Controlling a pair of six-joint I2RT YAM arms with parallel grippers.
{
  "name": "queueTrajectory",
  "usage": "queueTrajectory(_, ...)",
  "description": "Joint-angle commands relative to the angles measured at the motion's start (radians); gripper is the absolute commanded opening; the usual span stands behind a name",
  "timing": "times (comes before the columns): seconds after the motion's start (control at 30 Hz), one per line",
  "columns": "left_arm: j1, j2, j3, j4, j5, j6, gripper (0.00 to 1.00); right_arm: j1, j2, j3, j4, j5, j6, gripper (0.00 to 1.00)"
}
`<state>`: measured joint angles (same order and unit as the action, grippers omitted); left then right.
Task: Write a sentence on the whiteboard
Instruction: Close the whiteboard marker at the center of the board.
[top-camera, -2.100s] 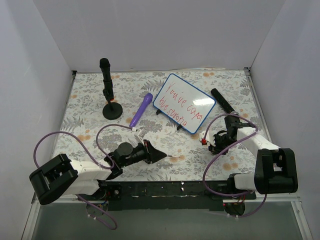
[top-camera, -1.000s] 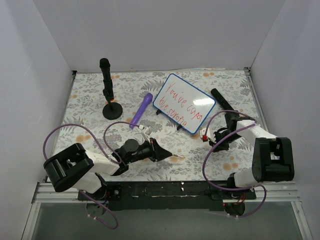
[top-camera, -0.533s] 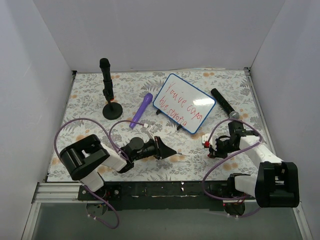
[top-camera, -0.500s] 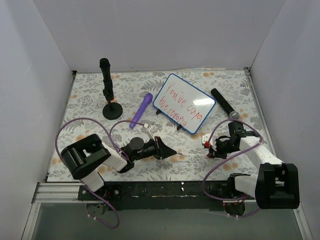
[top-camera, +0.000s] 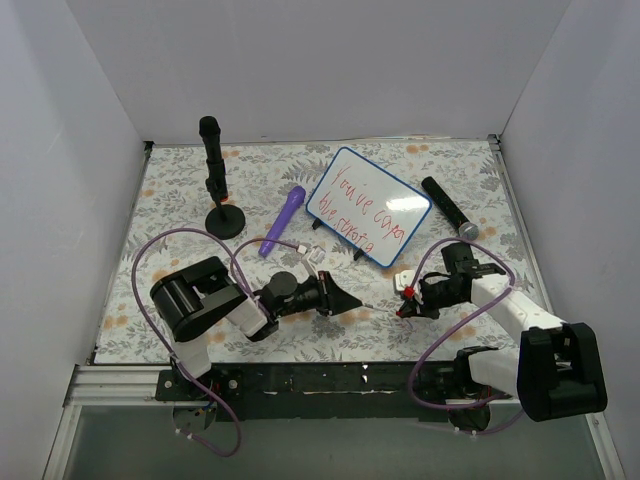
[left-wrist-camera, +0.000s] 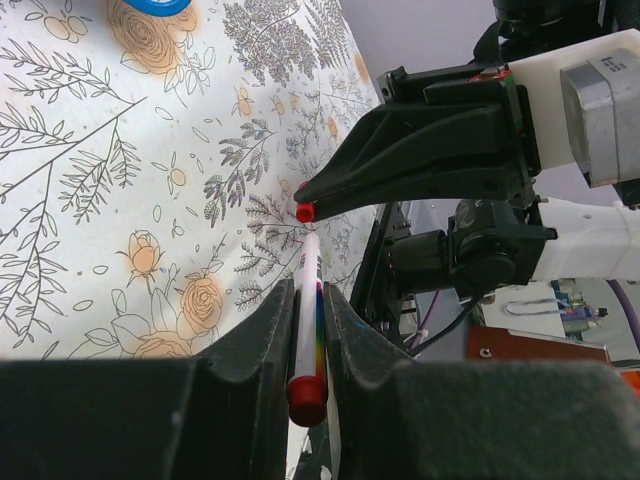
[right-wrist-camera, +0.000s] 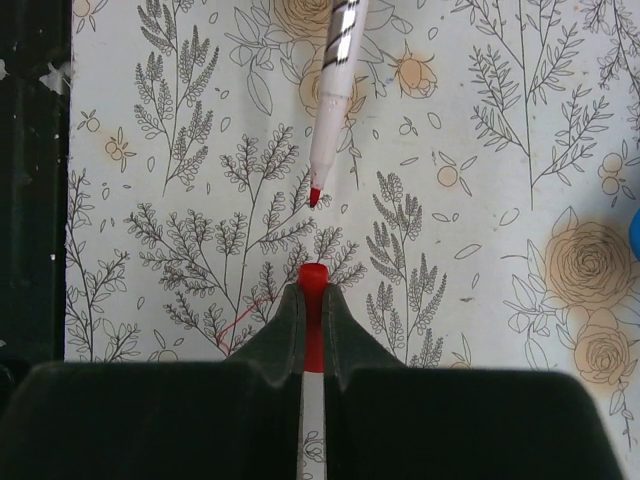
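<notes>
Red handwriting (top-camera: 362, 214) runs in two lines across the whiteboard (top-camera: 400, 203), which stands tilted toward the far right of the floral table (top-camera: 170, 215).

From above, the left arm lies low and reaches rightward, its gripper (top-camera: 350, 301) clamped on a thin pen (top-camera: 362, 306). The right arm bends in leftward, its gripper (top-camera: 408, 294) pinching a small red cap (top-camera: 406, 290). Pen and cap face each other, just apart, on the near side of the board. A purple microphone (top-camera: 283, 220) lies left of the board, a black stand (top-camera: 215, 180) is farther left, and a black microphone (top-camera: 448, 207) lies to the right.

In the left wrist view, the black fingers (left-wrist-camera: 265, 335) squeeze a slim white pen with a rainbow stripe and a red rear end. Its tip points at the cap.

In the right wrist view, the tapered fingers (right-wrist-camera: 285, 320) are closed on the cap and the red nib hangs just beyond it, not touching.
</notes>
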<state>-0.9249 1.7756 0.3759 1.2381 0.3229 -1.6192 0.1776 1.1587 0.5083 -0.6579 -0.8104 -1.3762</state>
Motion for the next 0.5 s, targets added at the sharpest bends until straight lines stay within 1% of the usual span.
queueTrajectory(0.0, 0.001, 0.016, 0.026, 0.049, 0.016, 0.001, 0.0, 0.028, 0.006, 0.024, 0.04, -0.044, 0.049, 0.01)
queueTrajectory(0.13, -0.003, 0.034, 0.031, 0.052, 0.018, -0.001, 0.0, 0.039, 0.006, 0.029, 0.057, -0.053, 0.078, 0.01)
queueTrajectory(0.47, -0.015, 0.045, 0.049, 0.04, 0.022, 0.004, 0.0, 0.06, 0.021, 0.039, 0.064, -0.056, 0.092, 0.01)
